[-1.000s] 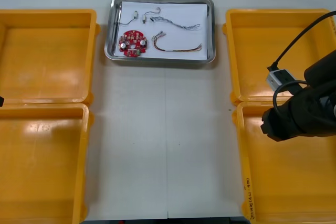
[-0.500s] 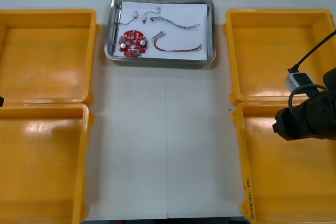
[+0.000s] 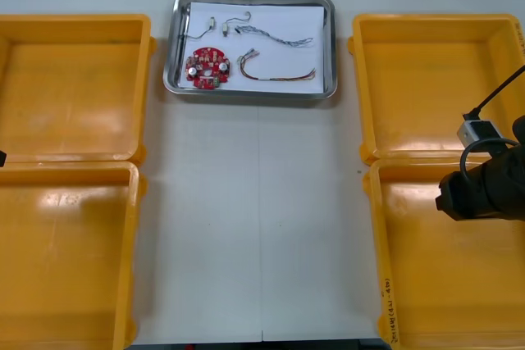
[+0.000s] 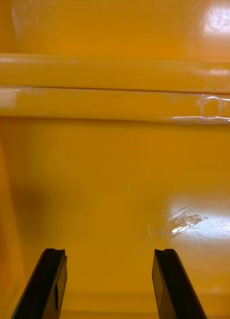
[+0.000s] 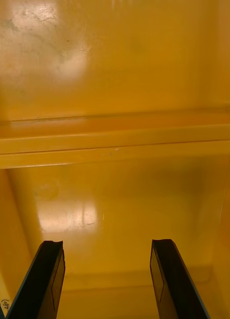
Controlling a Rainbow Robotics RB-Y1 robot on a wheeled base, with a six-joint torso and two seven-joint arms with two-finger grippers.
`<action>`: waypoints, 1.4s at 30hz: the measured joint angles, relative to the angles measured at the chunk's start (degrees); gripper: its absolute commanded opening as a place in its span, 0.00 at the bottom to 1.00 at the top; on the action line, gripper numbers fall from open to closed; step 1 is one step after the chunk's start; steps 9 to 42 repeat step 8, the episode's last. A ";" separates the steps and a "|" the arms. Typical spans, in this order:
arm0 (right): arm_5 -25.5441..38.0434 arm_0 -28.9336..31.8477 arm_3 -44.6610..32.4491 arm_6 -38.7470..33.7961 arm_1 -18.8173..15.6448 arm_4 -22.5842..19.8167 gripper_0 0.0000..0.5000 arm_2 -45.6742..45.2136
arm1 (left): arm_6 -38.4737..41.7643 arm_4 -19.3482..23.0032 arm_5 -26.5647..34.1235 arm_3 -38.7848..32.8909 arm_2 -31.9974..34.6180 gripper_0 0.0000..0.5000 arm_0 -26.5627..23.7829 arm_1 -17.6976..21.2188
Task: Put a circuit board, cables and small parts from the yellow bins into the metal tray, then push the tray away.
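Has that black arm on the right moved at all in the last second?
Yes. The right arm has drawn back rightward over the near right bin, away from its inner wall.

The tray (image 3: pixel 246 93) sits at the table's (image 3: pixel 254 219) far middle, two bins (image 3: pixel 74 19) at each side; inside, the circuit board (image 3: pixel 206 67) lies left of the cables (image 3: pixel 275 79), small parts (image 3: pixel 225 32) behind
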 measured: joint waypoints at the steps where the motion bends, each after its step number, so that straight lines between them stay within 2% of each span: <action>1: -0.03 0.32 0.01 0.00 0.00 -0.02 1.00 -0.23 | 0.00 0.00 0.00 0.00 0.00 1.00 0.00 0.00; 8: -0.35 2.29 0.02 0.00 0.00 -0.69 1.00 -1.34 | 0.00 0.00 0.00 0.00 0.00 1.00 0.00 0.00; 42: -0.35 2.29 0.02 0.00 0.00 -0.69 1.00 -1.34 | 0.00 0.00 0.00 0.00 0.00 1.00 0.00 0.00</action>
